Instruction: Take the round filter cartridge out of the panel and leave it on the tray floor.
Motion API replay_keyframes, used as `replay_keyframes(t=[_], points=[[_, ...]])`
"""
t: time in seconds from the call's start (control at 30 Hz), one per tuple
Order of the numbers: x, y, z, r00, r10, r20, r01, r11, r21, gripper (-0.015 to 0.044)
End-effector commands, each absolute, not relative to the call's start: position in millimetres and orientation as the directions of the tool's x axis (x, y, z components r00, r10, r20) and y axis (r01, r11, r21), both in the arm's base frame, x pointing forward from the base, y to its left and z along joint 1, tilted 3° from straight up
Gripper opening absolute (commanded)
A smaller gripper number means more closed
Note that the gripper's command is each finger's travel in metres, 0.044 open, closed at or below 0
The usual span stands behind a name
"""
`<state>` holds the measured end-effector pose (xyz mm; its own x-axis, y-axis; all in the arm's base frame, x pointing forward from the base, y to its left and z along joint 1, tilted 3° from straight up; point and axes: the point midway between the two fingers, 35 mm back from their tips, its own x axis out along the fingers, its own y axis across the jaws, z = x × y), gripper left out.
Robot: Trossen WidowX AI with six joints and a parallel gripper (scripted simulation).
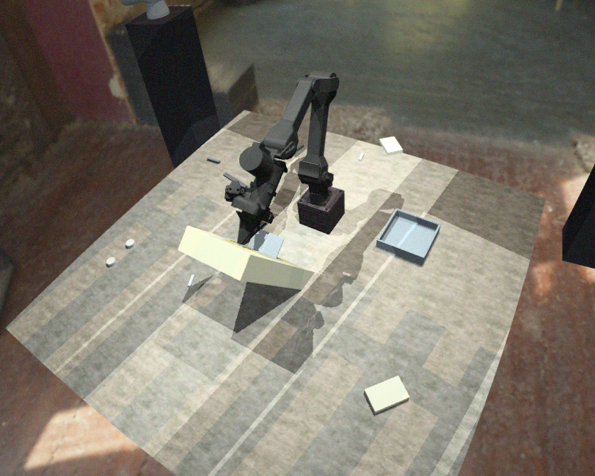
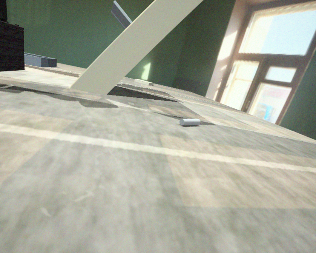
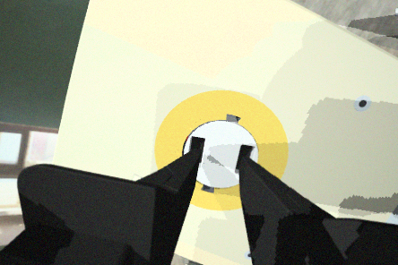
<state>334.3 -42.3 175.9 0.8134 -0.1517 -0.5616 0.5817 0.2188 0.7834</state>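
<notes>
A cream service panel (image 1: 226, 258) (image 2: 131, 46) (image 3: 179, 33) stands tilted on the table. In the wrist view a round white filter cartridge (image 3: 221, 132) sits in it, inside a yellow ring (image 3: 269, 127). My gripper (image 3: 220, 159) (image 1: 246, 235) is pressed against the cartridge's face, with one fingertip in each of its two narrow slots. The fingers stand a little apart and grip nothing between them. The blue-grey tray (image 1: 400, 254) (image 2: 40, 60) stands empty to the right of the robot base (image 1: 320, 207).
A grey plate (image 1: 267, 243) (image 2: 121, 14) sticks up behind the panel. Small white cylinders (image 1: 129, 243) (image 1: 111, 261) lie at the left, and another cylinder (image 1: 189, 279) (image 2: 189, 121) lies near the panel. A cream block (image 1: 386, 393) lies at the front and a white block (image 1: 390, 145) at the back. A dark pillar (image 1: 170, 77) stands behind the table.
</notes>
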Motion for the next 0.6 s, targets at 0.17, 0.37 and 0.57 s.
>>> replay_keyframes(t=[0.17, 0.37, 0.57], points=[[337.0, -42.2, 174.2, 0.814, -0.148, -0.562, 0.581, 0.223, 0.782, 0.0117], [336.9, -42.4, 174.2, 0.814, -0.148, -0.562, 0.581, 0.223, 0.782, 0.0117], [337.1, -42.4, 174.4, 0.814, -0.148, -0.562, 0.581, 0.223, 0.782, 0.0117]])
